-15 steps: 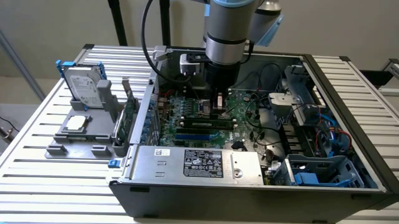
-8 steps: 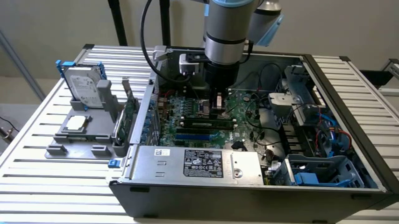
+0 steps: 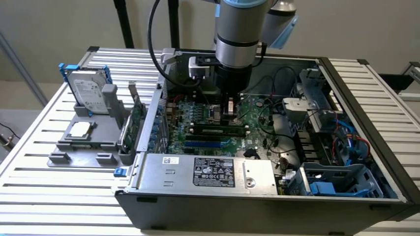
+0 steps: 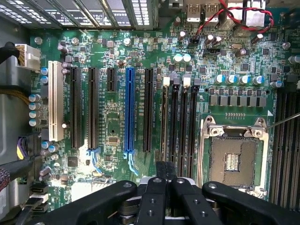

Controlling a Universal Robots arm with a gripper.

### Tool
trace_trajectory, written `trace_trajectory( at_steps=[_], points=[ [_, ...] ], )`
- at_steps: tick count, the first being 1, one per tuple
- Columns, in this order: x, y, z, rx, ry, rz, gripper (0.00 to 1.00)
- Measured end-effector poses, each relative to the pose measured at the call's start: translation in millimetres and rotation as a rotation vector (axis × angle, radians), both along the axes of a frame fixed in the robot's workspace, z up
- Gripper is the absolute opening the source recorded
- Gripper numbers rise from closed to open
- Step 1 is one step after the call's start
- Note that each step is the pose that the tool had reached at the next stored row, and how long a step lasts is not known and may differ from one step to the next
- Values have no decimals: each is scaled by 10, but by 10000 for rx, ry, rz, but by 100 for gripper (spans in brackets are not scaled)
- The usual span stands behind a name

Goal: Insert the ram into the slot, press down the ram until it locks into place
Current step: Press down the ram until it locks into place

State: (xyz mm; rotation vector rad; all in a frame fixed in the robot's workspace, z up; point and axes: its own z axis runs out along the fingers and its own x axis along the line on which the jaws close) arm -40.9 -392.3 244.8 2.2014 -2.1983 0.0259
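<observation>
The ram point(image 3: 215, 130) is a thin green stick with dark chips, standing on edge in a long black slot point(image 3: 196, 133) on the motherboard. My gripper point(image 3: 231, 118) comes straight down over its end nearer the exterior view's right, fingertips at its top edge; whether they touch it I cannot tell. In the wrist view the black fingers point(image 4: 157, 187) are drawn together with only a hairline gap. They line up with the first slot point(image 4: 165, 122) of several parallel black ones, where a thin pale edge runs its length. My gripper point(image 4: 164, 165) is shut.
A blue slot point(image 4: 130, 110) and black expansion slots lie beside the ram slots. The bare CPU socket point(image 4: 234, 157) sits on the other side. The case wall point(image 3: 367, 113), drive cage point(image 3: 341, 179) and power supply point(image 3: 210, 169) ring the board. Outside lies a hard drive point(image 3: 88, 91).
</observation>
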Motion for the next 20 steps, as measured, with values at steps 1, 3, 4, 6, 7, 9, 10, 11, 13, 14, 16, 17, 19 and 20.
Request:
trace_trajectory(
  at_steps=[1,3,4,6,7,9,10,11,13,14,16,17,19,20],
  points=[
    [0,0,0,6,0,0,11],
    [0,0,0,15,1,0,11],
    [0,0,0,22,0,0,11],
    [0,0,0,33,0,0,11],
    [0,0,0,38,0,-1,11],
    [0,0,0,50,1,-1,11],
    [0,0,0,51,0,-1,11],
    [0,0,0,52,1,-1,11],
    [-1,2,-7,53,0,0,11],
    [-4,5,-12,52,0,-1,11],
    [-15,15,-27,51,1,-2,11],
    [-18,19,-37,53,0,-2,11],
    [-22,26,-58,52,0,-2,11],
    [-24,28,-70,52,0,-3,11]
  ],
)
